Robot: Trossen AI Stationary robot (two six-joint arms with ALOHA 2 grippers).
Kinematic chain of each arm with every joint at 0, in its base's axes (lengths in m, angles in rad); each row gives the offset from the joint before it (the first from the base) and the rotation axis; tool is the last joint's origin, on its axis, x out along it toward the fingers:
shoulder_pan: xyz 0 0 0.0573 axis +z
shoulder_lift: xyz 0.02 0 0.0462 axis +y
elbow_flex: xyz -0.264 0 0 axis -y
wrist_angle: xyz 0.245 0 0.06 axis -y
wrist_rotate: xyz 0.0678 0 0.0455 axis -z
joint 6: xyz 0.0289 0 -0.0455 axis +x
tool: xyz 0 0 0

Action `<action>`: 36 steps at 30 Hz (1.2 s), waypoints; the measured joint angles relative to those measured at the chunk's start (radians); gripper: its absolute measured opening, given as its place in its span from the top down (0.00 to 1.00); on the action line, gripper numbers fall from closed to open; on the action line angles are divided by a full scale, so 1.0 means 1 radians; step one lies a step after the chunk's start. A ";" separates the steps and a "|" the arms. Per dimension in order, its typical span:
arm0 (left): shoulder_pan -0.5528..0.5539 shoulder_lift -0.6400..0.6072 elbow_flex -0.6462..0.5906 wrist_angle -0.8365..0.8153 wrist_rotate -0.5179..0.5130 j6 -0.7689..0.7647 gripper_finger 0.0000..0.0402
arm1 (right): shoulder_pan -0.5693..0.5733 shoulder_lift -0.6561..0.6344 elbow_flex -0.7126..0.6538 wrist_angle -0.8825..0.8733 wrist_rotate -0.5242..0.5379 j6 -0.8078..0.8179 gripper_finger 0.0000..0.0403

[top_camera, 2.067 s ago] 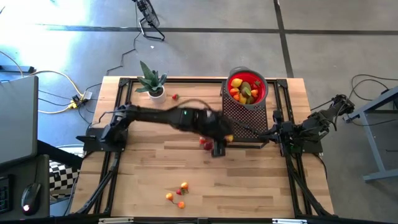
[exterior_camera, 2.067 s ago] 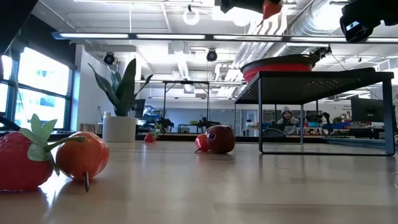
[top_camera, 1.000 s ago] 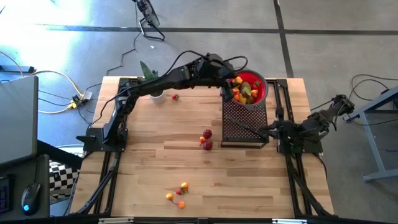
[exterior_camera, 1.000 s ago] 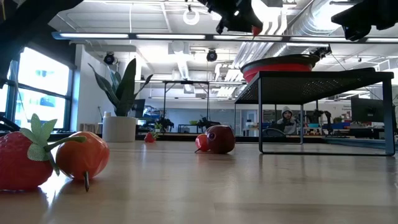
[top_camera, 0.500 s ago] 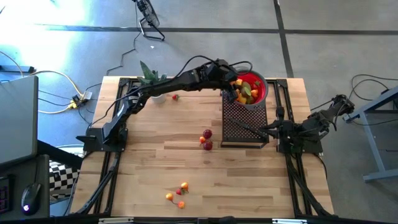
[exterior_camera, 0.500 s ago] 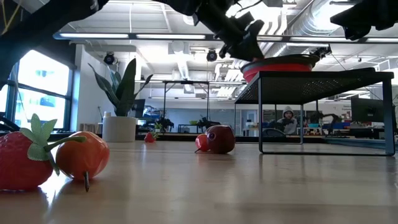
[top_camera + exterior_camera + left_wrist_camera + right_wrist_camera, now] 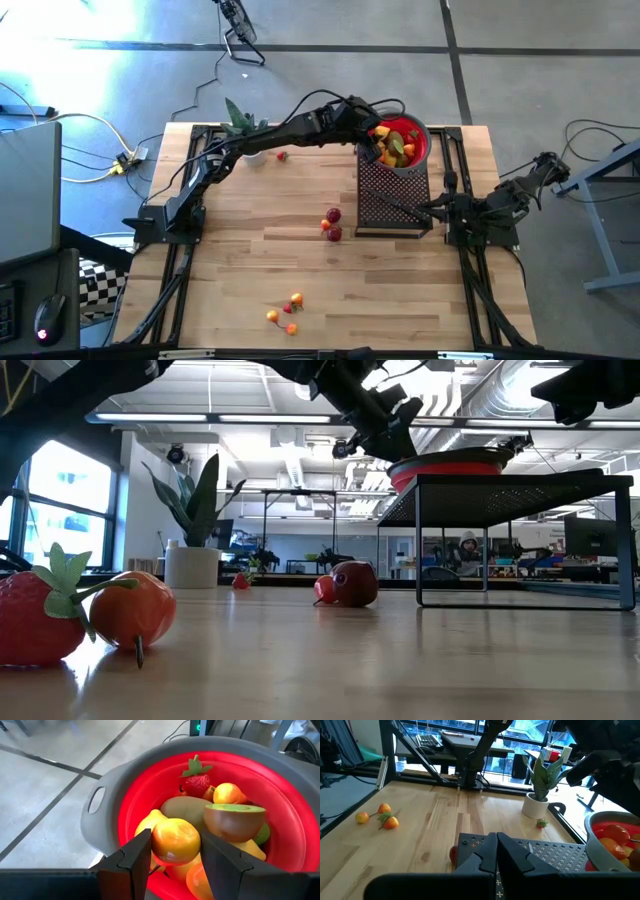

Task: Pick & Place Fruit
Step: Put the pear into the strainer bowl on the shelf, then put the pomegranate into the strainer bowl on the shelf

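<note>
The left end effector (image 7: 175, 852) hangs over the red bowl (image 7: 295, 835), grasping 1 orange-yellow fruit (image 7: 176, 841) across its middle. Smooth, round and likely light, it could slip from a grip off its widest part. The right end effector (image 7: 497, 851) hangs clenched and empty beside the black rack, above the worktop (image 7: 240, 270).

bowl (image 7: 125, 795): red inside, grey rim
held fruit (image 7: 176, 841): yellow-orange
strawberry (image 7: 195, 782): red, green leaves
halved kiwi (image 7: 234, 820): brown skin, green face
rack (image 7: 392, 190): black mesh
</note>
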 joint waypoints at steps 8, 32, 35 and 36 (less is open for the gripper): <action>0.000 0.000 0.000 -0.002 0.000 -0.017 0.62 | 0.000 0.000 0.000 0.000 0.000 0.000 0.99; 0.000 0.000 0.000 0.079 0.101 0.003 0.43 | 0.000 0.000 0.000 0.000 0.000 0.000 0.99; 0.000 0.000 0.000 0.090 0.101 0.003 0.39 | 0.000 0.000 0.000 0.000 0.000 0.000 0.99; 0.000 0.000 0.000 0.091 0.101 0.003 0.39 | 0.000 0.000 0.000 0.000 0.000 0.000 0.99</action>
